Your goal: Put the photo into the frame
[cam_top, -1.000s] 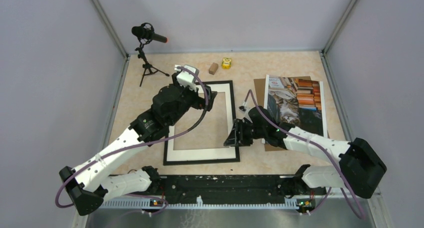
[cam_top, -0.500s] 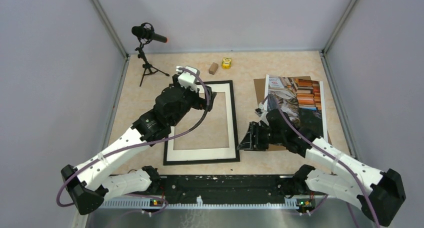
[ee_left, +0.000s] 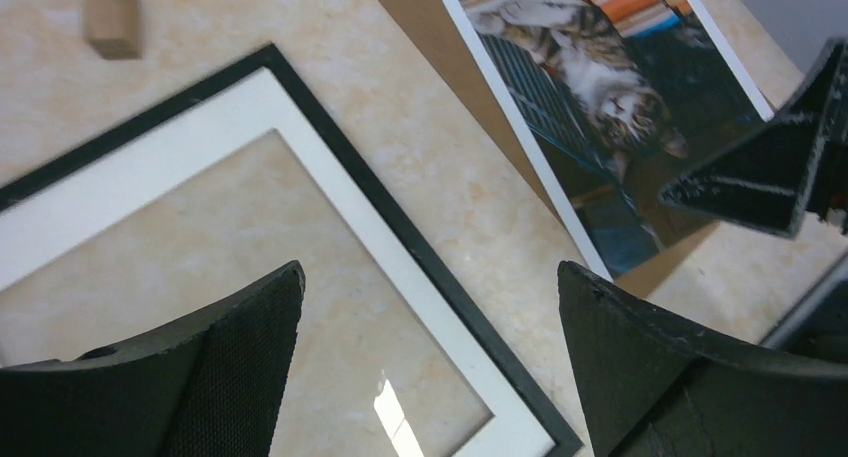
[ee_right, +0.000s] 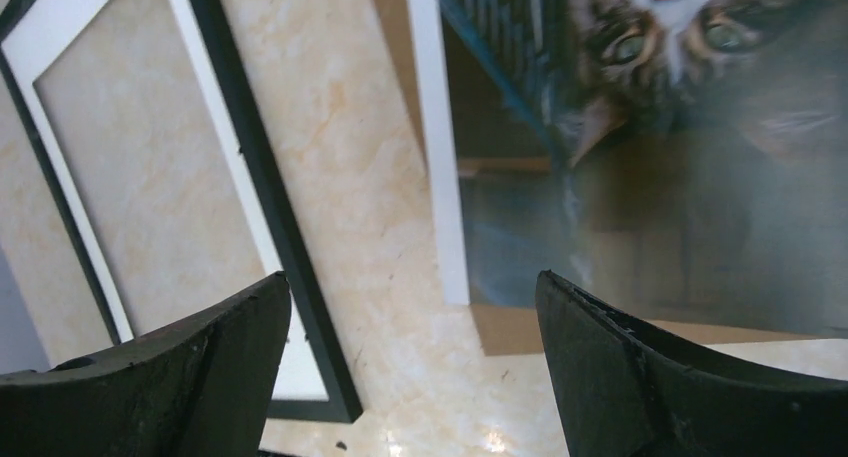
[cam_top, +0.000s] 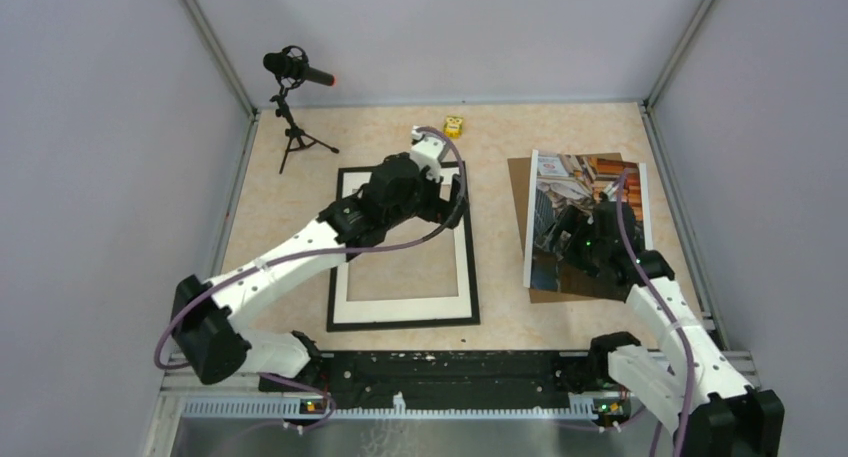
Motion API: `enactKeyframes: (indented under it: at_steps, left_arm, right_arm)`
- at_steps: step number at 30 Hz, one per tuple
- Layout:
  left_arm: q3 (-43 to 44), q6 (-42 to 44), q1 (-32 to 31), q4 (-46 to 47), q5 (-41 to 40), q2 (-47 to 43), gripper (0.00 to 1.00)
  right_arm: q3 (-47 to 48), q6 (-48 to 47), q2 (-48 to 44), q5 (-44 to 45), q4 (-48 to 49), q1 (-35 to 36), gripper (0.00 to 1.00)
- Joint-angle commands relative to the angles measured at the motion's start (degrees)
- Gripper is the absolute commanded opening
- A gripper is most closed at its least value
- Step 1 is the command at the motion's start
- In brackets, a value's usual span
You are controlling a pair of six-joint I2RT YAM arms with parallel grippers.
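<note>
The black frame (cam_top: 400,320) with a white mat lies flat at the table's middle. The photo (cam_top: 590,177), a cat among books, lies face up to its right on a brown backing board (cam_top: 517,182). My left gripper (cam_top: 455,209) is open and empty above the frame's upper right part. In the left wrist view the frame's edge (ee_left: 405,227) runs between the open fingers of my left gripper (ee_left: 430,277), with the photo (ee_left: 590,77) beyond. My right gripper (cam_top: 558,227) is open and empty above the photo's lower left. The right wrist view shows the photo's lower left corner between the open fingers of my right gripper (ee_right: 415,282).
A microphone on a tripod (cam_top: 295,72) stands at the back left. A yellow toy (cam_top: 453,127) sits at the back middle, with a small brown block (ee_left: 110,17) beside it. Grey walls close in the table on three sides.
My left arm moved a little right, from the frame's upper middle to its upper right. My right gripper moved right, from the frame's right edge to above the photo.
</note>
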Motion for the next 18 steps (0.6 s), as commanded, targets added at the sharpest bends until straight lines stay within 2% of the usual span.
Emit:
enactKeyframes:
  at_steps: [1, 5, 9, 11, 14, 18]
  left_arm:
    - [4.3, -7.7, 0.0, -2.3, 16.4, 6.8, 0.99]
    - [1.7, -15.2, -1.7, 3.3, 26.0, 13.4, 0.99]
    - [3.3, -20.3, -4.2, 7.1, 29.4, 21.9, 0.99]
    - [5.3, -23.2, -5.4, 8.7, 31.1, 26.6, 0.99]
    - [5.4, -28.9, -7.0, 16.4, 33.0, 31.9, 0.98]
    - [-1.3, -40.4, -8.1, 26.1, 30.7, 33.7, 0.92]
  right_arm:
    - [-1.8, -2.9, 0.1, -3.2, 2.4, -8.1, 0.9]
    - [-5.3, -2.5, 0.1, -6.8, 6.2, -16.2, 0.9]
    - [-7.5, -3.8, 2.9, -10.1, 9.2, -23.3, 0.9]
    - [-7.6, -4.6, 4.9, -10.3, 10.2, -23.6, 0.89]
    - [-8.3, -5.2, 7.3, -12.1, 11.9, -23.6, 0.89]
    - [-9.6, -4.7, 7.1, -10.0, 12.6, -23.6, 0.89]
